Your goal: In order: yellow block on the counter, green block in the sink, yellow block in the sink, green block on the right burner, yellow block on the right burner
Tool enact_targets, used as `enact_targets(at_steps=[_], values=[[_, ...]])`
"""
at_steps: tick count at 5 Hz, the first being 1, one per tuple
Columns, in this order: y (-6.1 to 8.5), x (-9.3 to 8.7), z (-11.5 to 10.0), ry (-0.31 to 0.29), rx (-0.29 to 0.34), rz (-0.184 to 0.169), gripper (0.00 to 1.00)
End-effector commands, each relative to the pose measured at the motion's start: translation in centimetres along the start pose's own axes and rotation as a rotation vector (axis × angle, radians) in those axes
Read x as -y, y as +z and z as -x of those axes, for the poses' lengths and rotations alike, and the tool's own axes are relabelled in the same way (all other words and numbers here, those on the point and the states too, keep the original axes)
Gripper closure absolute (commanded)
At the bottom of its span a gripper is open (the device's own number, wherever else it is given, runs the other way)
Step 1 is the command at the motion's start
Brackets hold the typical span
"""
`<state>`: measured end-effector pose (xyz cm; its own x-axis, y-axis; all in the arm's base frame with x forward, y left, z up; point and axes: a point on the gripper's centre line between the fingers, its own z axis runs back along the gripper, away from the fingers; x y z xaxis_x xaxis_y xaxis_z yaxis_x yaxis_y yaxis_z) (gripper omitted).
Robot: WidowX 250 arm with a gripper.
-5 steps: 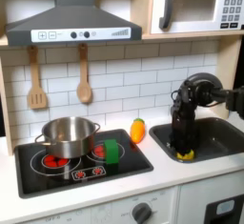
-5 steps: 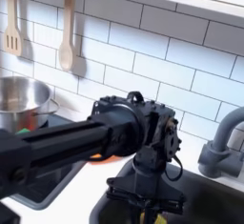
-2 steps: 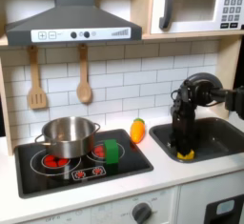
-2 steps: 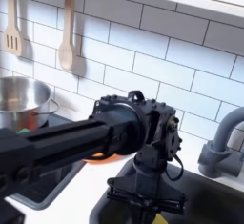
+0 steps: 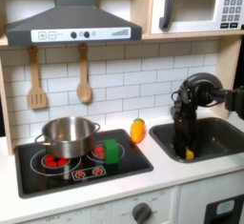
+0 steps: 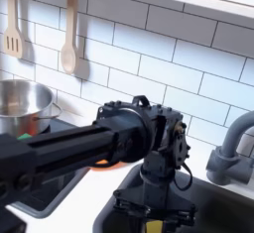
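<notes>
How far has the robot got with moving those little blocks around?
The gripper is down in the sink with the yellow block at its fingertips; whether it grips it is unclear. The green block sits on the cooktop's right burner beside the pot. Apparently left: bringing the yellow block to that burner.

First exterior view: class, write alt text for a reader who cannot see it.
A black arm's pincer reaches into the sink at a yellow block. A green block sits on the cooktop beside a steel pot.
</notes>
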<state>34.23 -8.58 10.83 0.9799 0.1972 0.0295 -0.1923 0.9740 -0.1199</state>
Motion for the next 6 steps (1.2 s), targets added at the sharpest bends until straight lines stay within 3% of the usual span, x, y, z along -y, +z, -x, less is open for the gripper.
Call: enact_targets(at_steps=[1,4,6], values=[[0.3,0.5,-0.2,0.016,-0.002,0.016,0.00],[0.5,2.1,-2.2,0.058,0.037,0.055,0.00],[-0.5,3.5,-3.1,0.092,0.050,0.026,0.00]])
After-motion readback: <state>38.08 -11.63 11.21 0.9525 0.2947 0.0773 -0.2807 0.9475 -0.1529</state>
